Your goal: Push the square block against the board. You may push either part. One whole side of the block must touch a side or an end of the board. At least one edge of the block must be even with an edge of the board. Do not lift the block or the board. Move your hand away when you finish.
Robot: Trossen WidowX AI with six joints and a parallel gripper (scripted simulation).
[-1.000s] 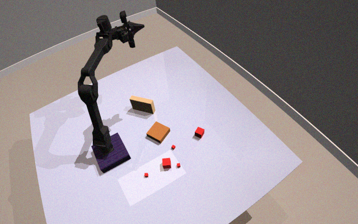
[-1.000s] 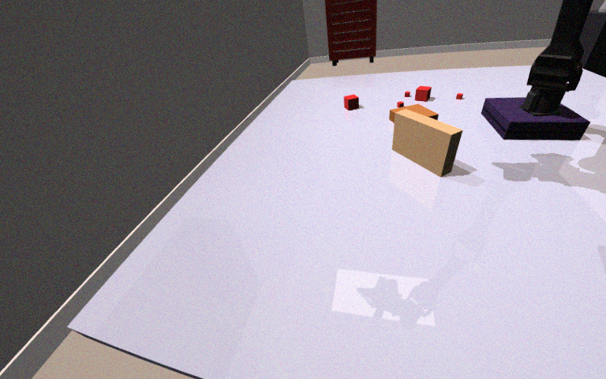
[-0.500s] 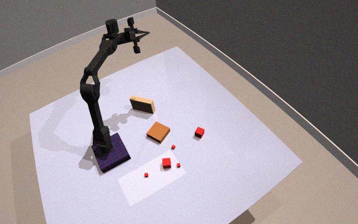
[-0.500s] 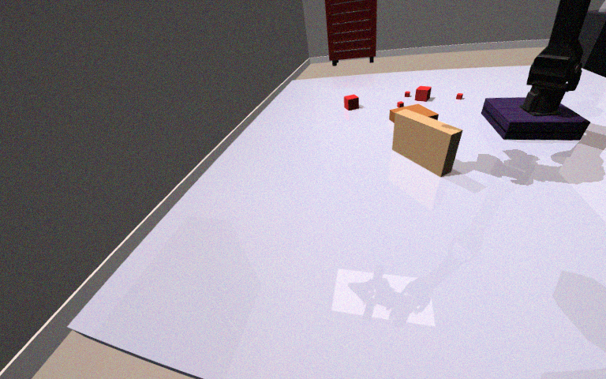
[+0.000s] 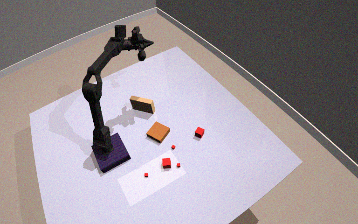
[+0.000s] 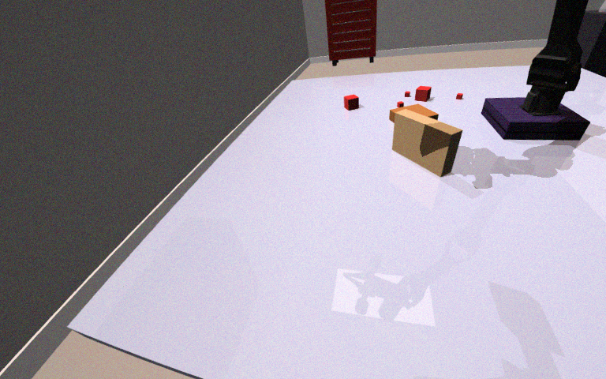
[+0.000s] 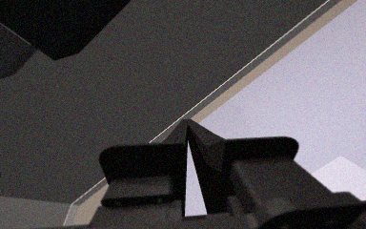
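Note:
The orange square block (image 5: 158, 131) (image 6: 420, 109) lies flat on the table, near the middle in the top view. The tan board (image 5: 142, 106) (image 6: 407, 133) stands upright on a long narrow side, behind the block in the top view. A gap separates the two; in the exterior view the board partly hides the block. My gripper (image 5: 153, 42) (image 7: 186, 123) is shut and empty, high above the table and well beyond the board. It is out of frame in the exterior view. Neither block nor board shows in the wrist view.
A larger red cube (image 5: 199, 132) (image 6: 351, 102) lies off to one side of the block, and another larger red cube (image 5: 166, 163) (image 6: 423, 93) lies in front. Several tiny red cubes lie around it. The arm stands on a dark purple base (image 5: 120, 147) (image 6: 536, 129).

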